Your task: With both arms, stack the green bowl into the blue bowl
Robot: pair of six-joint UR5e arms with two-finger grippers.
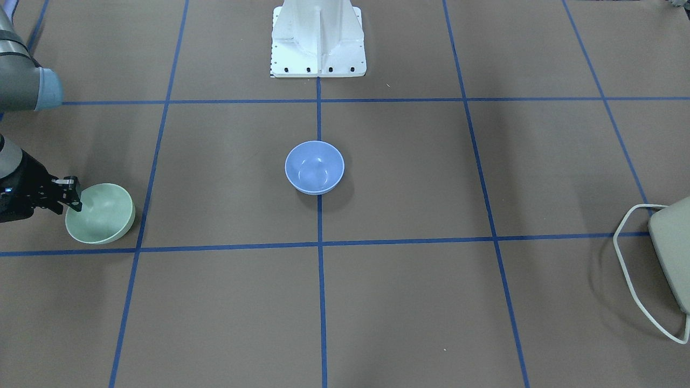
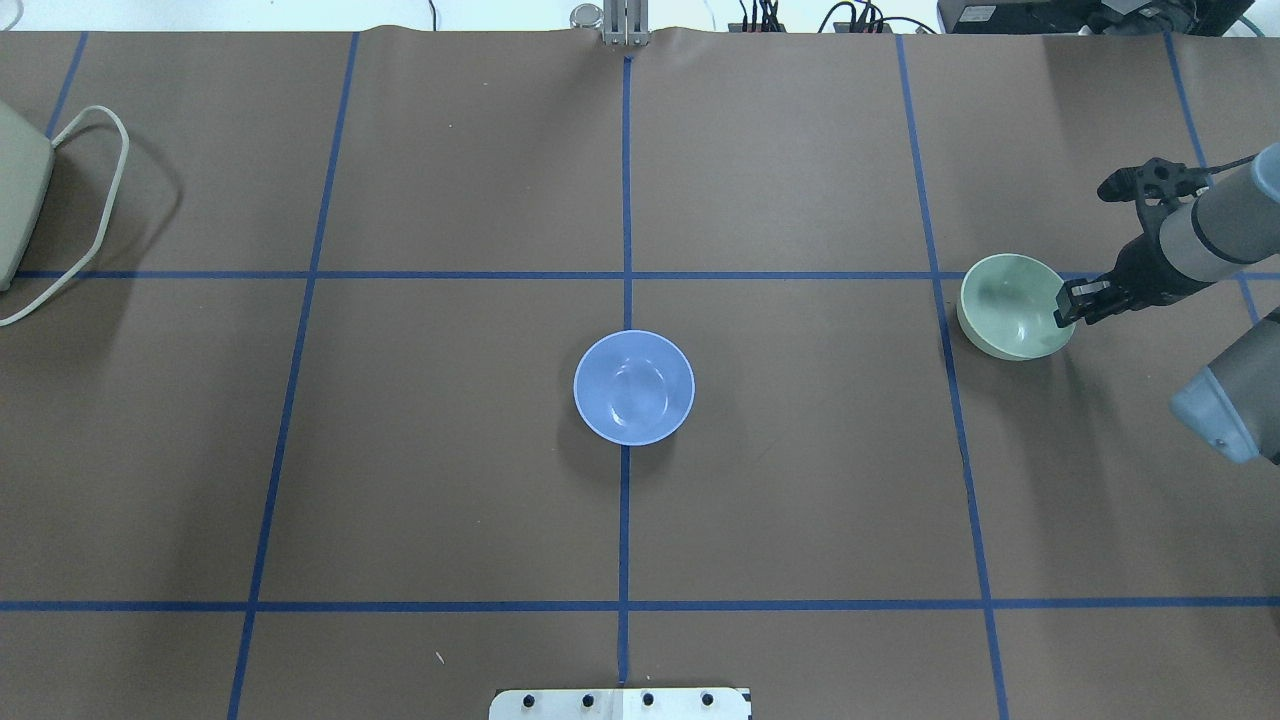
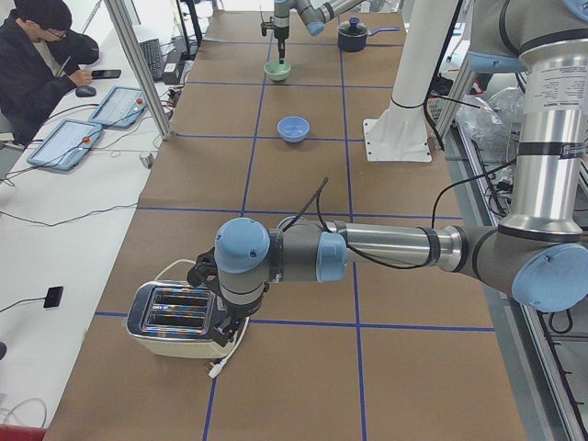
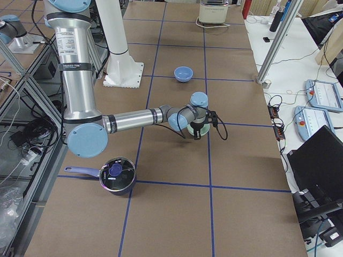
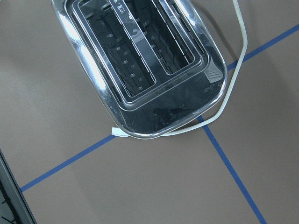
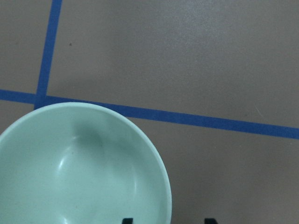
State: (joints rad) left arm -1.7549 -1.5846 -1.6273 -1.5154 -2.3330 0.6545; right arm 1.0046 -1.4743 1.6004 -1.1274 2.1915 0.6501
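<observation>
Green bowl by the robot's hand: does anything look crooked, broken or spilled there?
Nothing stands out. The green bowl is empty and intact. The right hand is open astride its rim, with one finger inside and one outside. The blue bowl is likewise whole, empty and upright.

Right hand low, fingers spread; left arm stretched out level
</observation>
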